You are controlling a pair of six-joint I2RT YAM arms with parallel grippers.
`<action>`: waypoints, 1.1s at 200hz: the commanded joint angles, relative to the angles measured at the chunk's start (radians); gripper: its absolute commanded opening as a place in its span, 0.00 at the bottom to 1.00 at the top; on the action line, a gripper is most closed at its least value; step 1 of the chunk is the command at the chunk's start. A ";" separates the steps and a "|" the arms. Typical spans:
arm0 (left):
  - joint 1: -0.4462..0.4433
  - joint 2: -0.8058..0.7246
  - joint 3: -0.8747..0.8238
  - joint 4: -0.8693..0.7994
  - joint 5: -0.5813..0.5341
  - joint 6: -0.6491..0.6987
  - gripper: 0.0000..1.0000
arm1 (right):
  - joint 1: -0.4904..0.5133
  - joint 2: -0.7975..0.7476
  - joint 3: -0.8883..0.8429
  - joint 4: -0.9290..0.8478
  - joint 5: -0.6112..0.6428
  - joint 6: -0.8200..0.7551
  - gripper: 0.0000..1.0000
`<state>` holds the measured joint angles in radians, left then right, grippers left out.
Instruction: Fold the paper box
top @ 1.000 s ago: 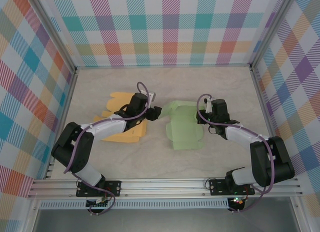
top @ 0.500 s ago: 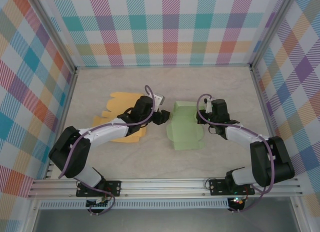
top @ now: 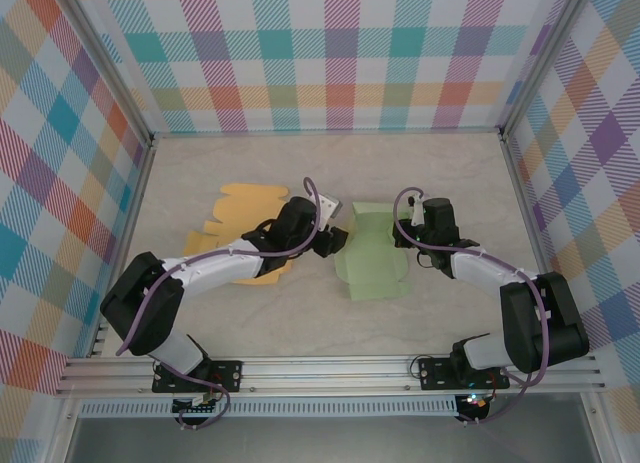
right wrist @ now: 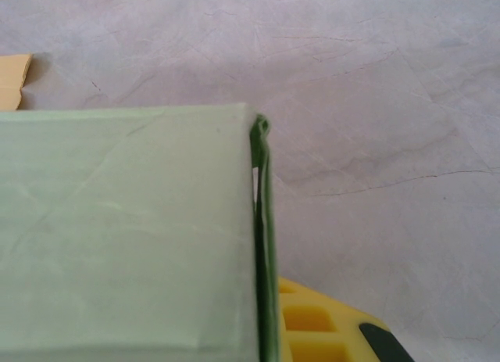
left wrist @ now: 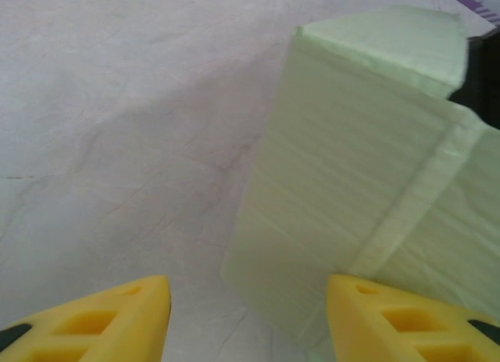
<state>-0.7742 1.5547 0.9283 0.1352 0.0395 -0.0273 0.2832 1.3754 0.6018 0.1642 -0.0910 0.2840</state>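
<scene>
The pale green paper box (top: 372, 255) lies partly folded at the table's middle. My left gripper (top: 338, 241) is at its left side, open. In the left wrist view the yellow fingertips (left wrist: 117, 319) stand apart, and the lower corner of a raised green flap (left wrist: 344, 182) sits between them, nearer the right finger. My right gripper (top: 405, 233) holds the box's right side. In the right wrist view a folded green wall (right wrist: 264, 245) stands edge-on, pinched against the one yellow finger (right wrist: 320, 331) that shows; the other finger is hidden behind the panel (right wrist: 125, 229).
A flat orange paper cutout (top: 240, 201) lies left of the box, partly under my left arm. Plaid walls enclose the table on three sides. Bare tabletop (top: 300, 313) lies in front of the box.
My left gripper has moved right, up against the green box, and its jaws have narrowed somewhat. The box's left flap, earlier lying flat, now stands raised. The right arm has not moved.
</scene>
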 commanded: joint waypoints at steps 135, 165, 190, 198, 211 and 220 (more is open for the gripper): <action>-0.046 -0.012 0.047 -0.071 -0.021 0.177 0.62 | 0.007 -0.005 0.007 0.033 -0.030 0.020 0.00; -0.046 0.040 0.105 -0.098 -0.067 0.188 0.67 | 0.006 -0.004 0.008 0.034 -0.036 0.020 0.00; -0.045 0.093 0.152 -0.100 -0.137 0.179 0.66 | 0.006 -0.004 0.006 0.034 -0.041 0.020 0.00; -0.045 0.110 0.166 -0.101 -0.146 0.176 0.67 | 0.006 -0.004 0.006 0.035 -0.041 0.020 0.00; -0.046 0.138 0.191 -0.110 -0.168 0.172 0.66 | 0.006 -0.004 0.007 0.034 -0.041 0.020 0.00; -0.047 0.154 0.201 -0.107 -0.191 0.169 0.65 | 0.007 -0.006 0.005 0.035 -0.041 0.021 0.00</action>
<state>-0.8104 1.6634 1.0824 0.0498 -0.0734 0.1402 0.2832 1.3754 0.6018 0.1650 -0.1024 0.2989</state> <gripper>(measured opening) 0.661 0.095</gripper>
